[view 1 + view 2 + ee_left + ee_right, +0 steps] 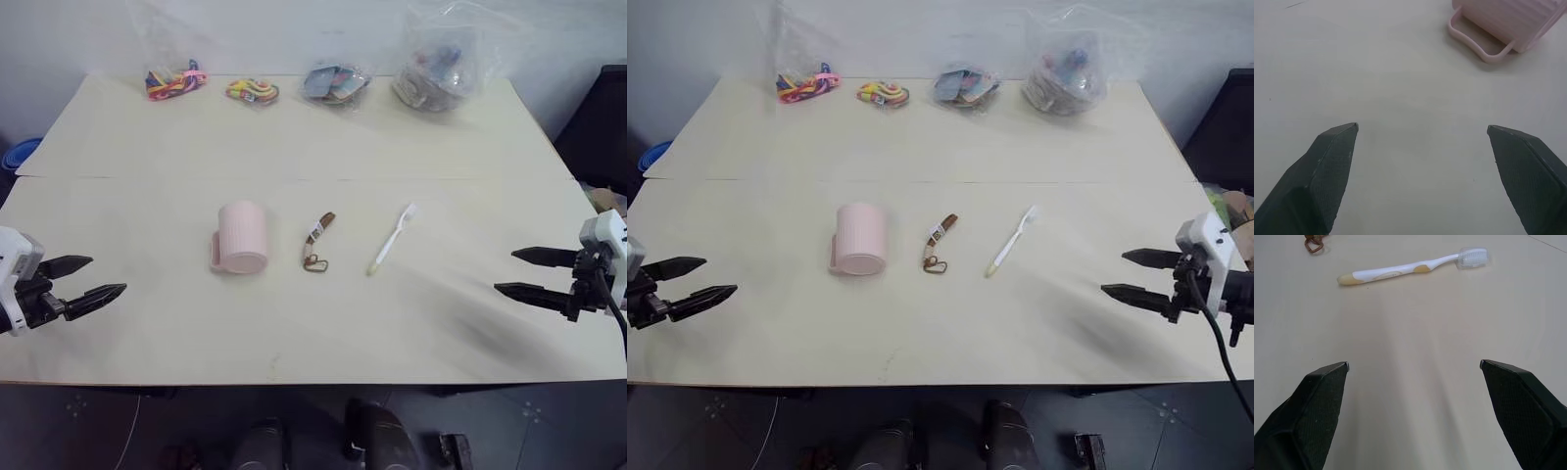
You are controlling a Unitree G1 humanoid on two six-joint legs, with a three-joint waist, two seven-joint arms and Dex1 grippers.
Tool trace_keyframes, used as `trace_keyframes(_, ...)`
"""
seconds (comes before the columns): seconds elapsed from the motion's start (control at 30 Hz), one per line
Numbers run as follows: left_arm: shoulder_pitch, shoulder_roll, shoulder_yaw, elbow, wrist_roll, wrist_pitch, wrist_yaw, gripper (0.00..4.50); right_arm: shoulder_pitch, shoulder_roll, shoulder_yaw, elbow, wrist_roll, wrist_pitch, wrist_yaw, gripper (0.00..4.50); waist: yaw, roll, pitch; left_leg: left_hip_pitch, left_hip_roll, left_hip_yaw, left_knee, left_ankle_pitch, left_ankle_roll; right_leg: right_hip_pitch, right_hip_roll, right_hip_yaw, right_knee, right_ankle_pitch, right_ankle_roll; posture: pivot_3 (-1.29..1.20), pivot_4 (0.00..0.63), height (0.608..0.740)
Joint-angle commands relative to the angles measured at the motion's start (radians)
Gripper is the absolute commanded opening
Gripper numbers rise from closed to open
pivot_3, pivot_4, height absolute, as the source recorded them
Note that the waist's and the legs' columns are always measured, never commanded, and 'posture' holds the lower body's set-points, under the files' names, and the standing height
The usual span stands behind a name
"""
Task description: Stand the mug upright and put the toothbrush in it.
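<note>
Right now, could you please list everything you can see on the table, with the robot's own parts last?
table: one, pale beige, under everything.
mug: one, pale pink, lying on its side, left of centre, handle toward the robot's left.
keychain: one, brown strap, flat between mug and toothbrush.
toothbrush: one, white with yellowish handle end, flat, right of centre.
bags: four, clear plastic with mixed colourful contents, in a row along the far edge.
left gripper: one, black, jaws open, empty, over the near left edge.
right gripper: one, black, jaws open, empty, over the near right edge.
</note>
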Motion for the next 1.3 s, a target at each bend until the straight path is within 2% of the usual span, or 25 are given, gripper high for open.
trace_keyframes(0.03,0.018,-0.009,0.031,-0.034,-0.002,-0.006,0.0,4.48,-0.011,0.004,-0.027,-0.025,0.018,0.008,-0.009,4.5,-0.001,0.0,0.0,0.0,0.0,0.0,0.0,0.0,0.0,0.0,0.0,0.0,0.0,0.0,0.0,0.0,0.15,0.74)
trace_keyframes(0.27,-0.031,-0.032,0.046,-0.027,-0.02,0.038,0.061,4.48,-0.013,0.019,-0.024,-0.05,0.012,0.01,-0.038,4.5,-0.001,0.0,0.0,0.0,0.0,0.0,0.0,0.0,0.0,0.0,0.0,0.0,0.0,0.0,0.0,0.0,0.15,0.74)
trace_keyframes(1.1,-0.052,-0.03,0.025,-0.065,-0.053,0.088,0.033,4.48,-0.027,0.055,-0.022,-0.085,0.029,0.065,-0.118,4.5,-0.004,0.0,0.0,0.0,-0.003,0.001,0.0,0.0,0.0,0.0,0.001,0.001,0.001,0.0,0.0,0.0,0.15,0.74)
trace_keyframes(1.2,-0.076,-0.008,0.018,-0.148,-0.13,0.173,0.004,4.48,-0.055,0.108,-0.002,-0.198,0.067,0.097,-0.185,4.5,-0.005,0.0,0.0,0.0,-0.003,0.001,0.0,0.0,0.0,0.0,0.001,0.001,0.001,0.0,0.0,0.0,0.15,0.74)
trace_keyframes(1.3,-0.081,0.036,-0.007,-0.294,-0.221,0.251,-0.063,4.48,-0.122,0.232,0.072,-0.382,0.157,0.198,-0.314,4.5,-0.011,-0.001,0.0,0.0,0.0,0.001,0.001,0.0,-0.001,0.0,0.001,0.001,0.002,0.0,0.0,0.0,0.15,0.74)
